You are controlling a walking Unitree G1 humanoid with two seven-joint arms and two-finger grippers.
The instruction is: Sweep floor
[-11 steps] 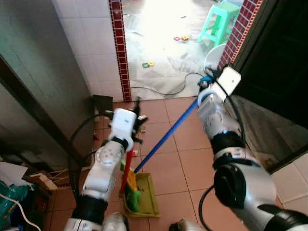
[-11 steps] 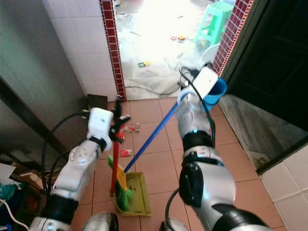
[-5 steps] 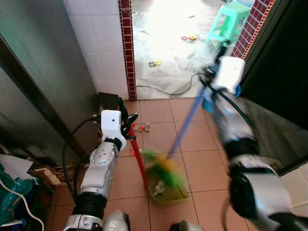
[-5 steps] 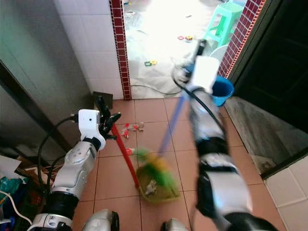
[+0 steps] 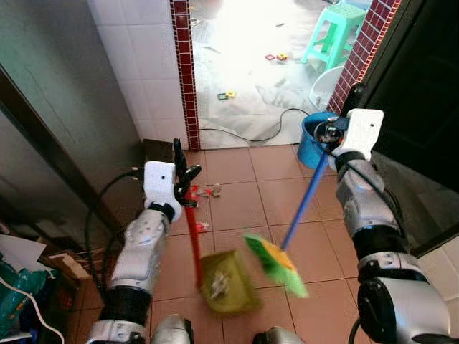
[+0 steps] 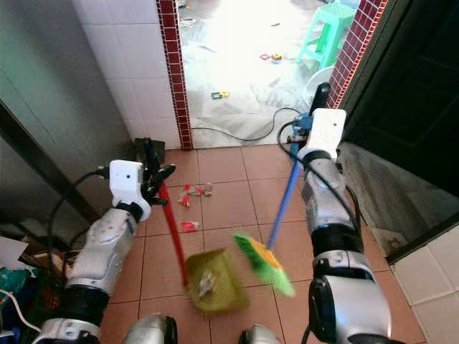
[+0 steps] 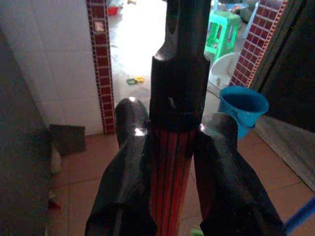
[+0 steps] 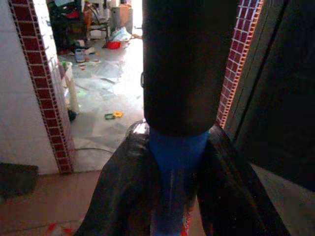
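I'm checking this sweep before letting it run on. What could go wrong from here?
The dustpan held by the left gripper already holds debris and looks tilted, so it could spill.

The broom in the right gripper sits beside the pan, off the litter farther ahead, which may get missed.

The blue bucket stands close to the broom's handle; a wide swing might knock it.
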